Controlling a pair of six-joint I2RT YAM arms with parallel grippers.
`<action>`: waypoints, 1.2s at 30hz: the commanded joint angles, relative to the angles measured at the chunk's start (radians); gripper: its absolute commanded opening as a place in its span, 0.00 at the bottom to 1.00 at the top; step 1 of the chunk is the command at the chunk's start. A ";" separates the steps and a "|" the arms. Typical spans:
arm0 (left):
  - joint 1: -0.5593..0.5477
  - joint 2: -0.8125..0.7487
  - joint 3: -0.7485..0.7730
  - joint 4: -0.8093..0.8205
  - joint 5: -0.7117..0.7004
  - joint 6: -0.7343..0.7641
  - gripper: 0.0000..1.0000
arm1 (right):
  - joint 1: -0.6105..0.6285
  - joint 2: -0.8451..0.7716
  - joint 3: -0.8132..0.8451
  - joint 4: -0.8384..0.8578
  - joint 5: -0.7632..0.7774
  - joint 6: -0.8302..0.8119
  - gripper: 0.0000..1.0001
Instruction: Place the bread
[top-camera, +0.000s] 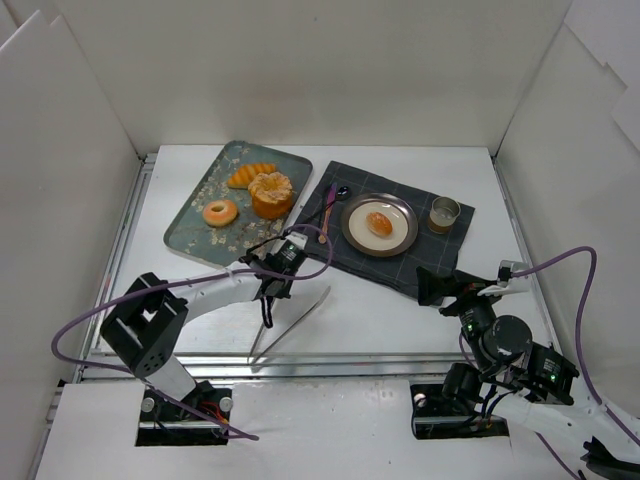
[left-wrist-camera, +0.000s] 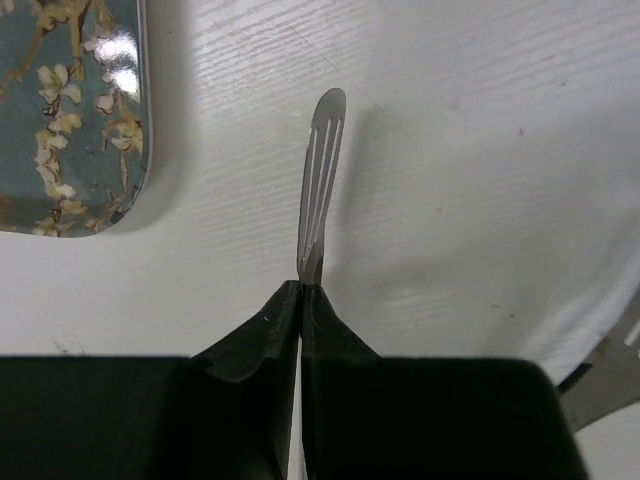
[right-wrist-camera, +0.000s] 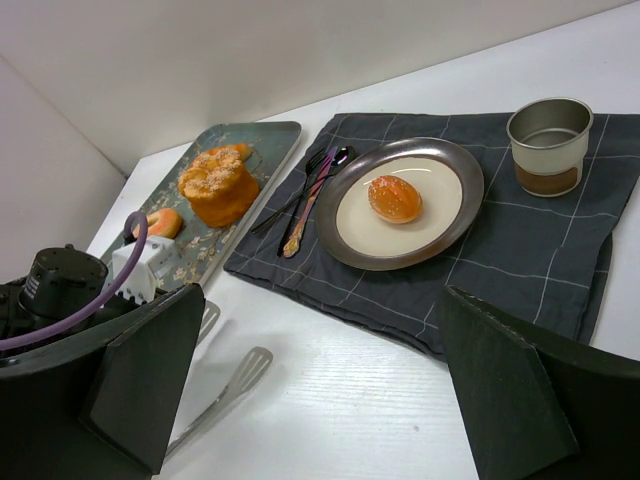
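The bread (top-camera: 379, 223) (right-wrist-camera: 394, 198), a small oval golden bun, lies in the middle of a round plate (top-camera: 345, 226) (right-wrist-camera: 400, 262) on the dark cloth. My left gripper (top-camera: 268, 298) (left-wrist-camera: 302, 285) is shut, low over the white table, left of the cloth. The slotted blade of metal tongs (top-camera: 295, 320) (left-wrist-camera: 322, 170) sticks out just past its tips. I see the tongs pinched between the fingers. My right gripper (top-camera: 430, 285) (right-wrist-camera: 322, 300) stands open and empty at the cloth's near edge, facing the plate.
A floral tray (top-camera: 190, 235) (right-wrist-camera: 270, 140) at the back left holds a ring donut (top-camera: 220, 212), a large ridged bun (top-camera: 271, 193) and another pastry. A cup (top-camera: 445, 214) (right-wrist-camera: 547, 145) and cutlery (top-camera: 333, 205) lie on the cloth (top-camera: 440, 250). White walls surround the table.
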 joint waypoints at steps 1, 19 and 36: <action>0.021 0.008 0.057 -0.022 -0.033 0.020 0.00 | 0.002 0.022 0.006 0.048 0.012 0.015 0.98; 0.078 0.126 0.144 -0.019 -0.019 0.034 0.00 | 0.002 0.052 0.009 0.048 0.020 0.015 0.98; 0.087 0.114 0.181 -0.077 -0.080 -0.033 0.34 | 0.001 0.034 0.009 0.048 0.016 0.014 0.98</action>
